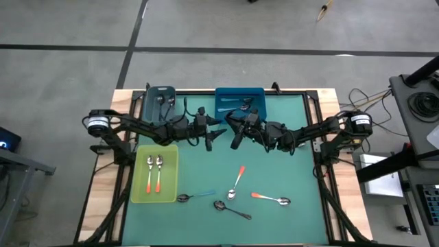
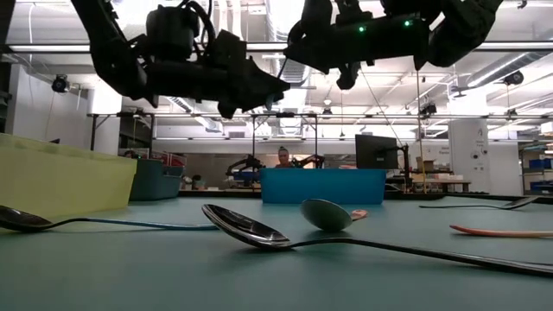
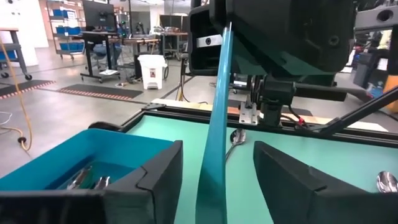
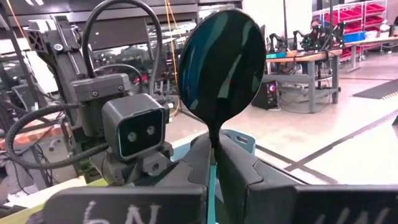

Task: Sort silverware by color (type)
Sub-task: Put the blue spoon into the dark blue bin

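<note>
My right gripper (image 4: 214,155) is shut on a silverware spoon with a light blue handle, held above the middle of the green table (image 1: 288,165). The spoon's shiny bowl (image 4: 221,62) stands above the fingers. Its handle (image 3: 217,124) reaches out between the open fingers of my left gripper (image 3: 217,149), with a gap on each side. The two grippers face each other (image 1: 211,137) (image 1: 236,137). Two orange-handled spoons (image 1: 154,175) lie in the yellow-green tray (image 1: 140,195). My right gripper pinches the spoon's narrow neck (image 4: 214,134), just under the bowl, between its two fingers. The fingers come about level from the table's right side. The spoon is clear of the table, bowl uppermost, with the blue handle running on past the fingertips toward the left gripper.
Loose on the near half of the table lie a blue-handled spoon (image 1: 195,197), a dark metal spoon (image 1: 232,209) and two orange-handled spoons (image 1: 236,182) (image 1: 271,199). A dark grey bin (image 1: 159,101) and a blue bin (image 1: 240,101) stand at the far edge.
</note>
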Tool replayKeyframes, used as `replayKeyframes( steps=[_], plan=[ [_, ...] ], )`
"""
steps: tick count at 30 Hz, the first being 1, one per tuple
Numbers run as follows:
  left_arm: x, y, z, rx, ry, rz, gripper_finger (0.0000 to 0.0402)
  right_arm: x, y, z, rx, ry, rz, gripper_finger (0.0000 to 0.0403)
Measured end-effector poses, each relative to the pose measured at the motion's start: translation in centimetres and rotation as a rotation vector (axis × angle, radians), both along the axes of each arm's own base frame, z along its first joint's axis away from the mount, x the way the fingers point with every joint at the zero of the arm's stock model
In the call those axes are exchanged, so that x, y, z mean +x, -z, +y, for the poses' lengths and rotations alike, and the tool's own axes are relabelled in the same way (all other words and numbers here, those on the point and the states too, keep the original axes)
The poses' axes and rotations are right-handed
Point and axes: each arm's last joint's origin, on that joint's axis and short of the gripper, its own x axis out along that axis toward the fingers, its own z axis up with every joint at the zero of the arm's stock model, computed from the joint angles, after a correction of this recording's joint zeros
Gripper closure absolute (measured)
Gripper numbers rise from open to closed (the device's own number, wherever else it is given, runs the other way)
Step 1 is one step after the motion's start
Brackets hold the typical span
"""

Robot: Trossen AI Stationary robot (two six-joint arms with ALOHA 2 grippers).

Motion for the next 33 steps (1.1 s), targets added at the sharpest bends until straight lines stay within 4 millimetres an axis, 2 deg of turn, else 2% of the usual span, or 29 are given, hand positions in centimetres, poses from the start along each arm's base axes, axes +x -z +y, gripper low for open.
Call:
replayKeyframes(
  steps=[4, 15, 28, 33],
  plan=[
    [0.21, -0.02, 0.04, 0.001, 0.000, 0.002, 0.0262, 0.00, 0.00, 0.00, 0.000, 0.000, 0.000, 0.0393],
    [0.20, 0.01, 0.09, -0.025, -0.016, 0.000, 0.0393, -0.03, 0.03, -0.05, 0.000, 0.024, 0.005, 0.0391],
    [0.19, 0.20, 0.02, -0.138, 0.007, 0.000, 0.0401, 0.01, 0.26, -0.05, -0.006, 0.024, 0.033, 0.0389],
    [0.11, -0.11, -0.01, -0.150, 0.010, -0.012, 0.0400, 0.00, 0.26, -0.09, 0.003, 0.029, 0.029, 0.0355]
  ],
)
